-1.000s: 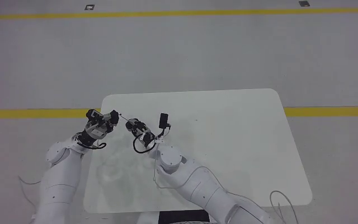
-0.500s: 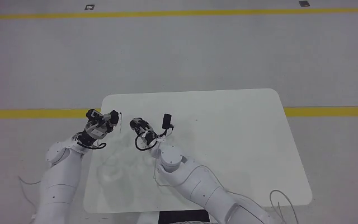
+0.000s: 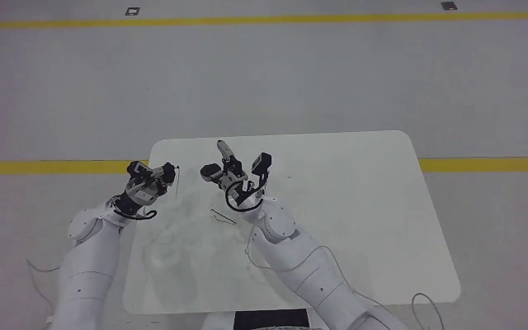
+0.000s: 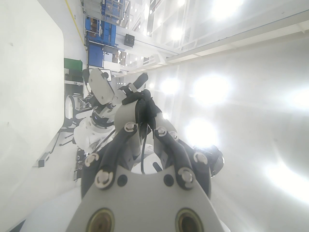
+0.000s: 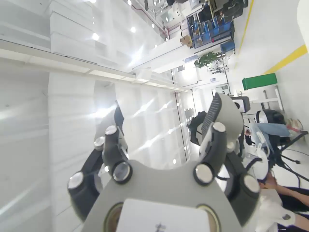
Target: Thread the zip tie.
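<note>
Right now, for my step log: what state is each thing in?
Left gripper: shut on zip tie.
Zip tie: held in the air; threaded or not, cannot tell.
Right gripper: open, empty.
Strip: lying loose on table.

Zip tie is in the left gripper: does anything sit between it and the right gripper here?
Nothing visible does. The left gripper is shut on the zip tie. The right gripper hangs open and apart from it, with bare table under the gap between them.
</note>
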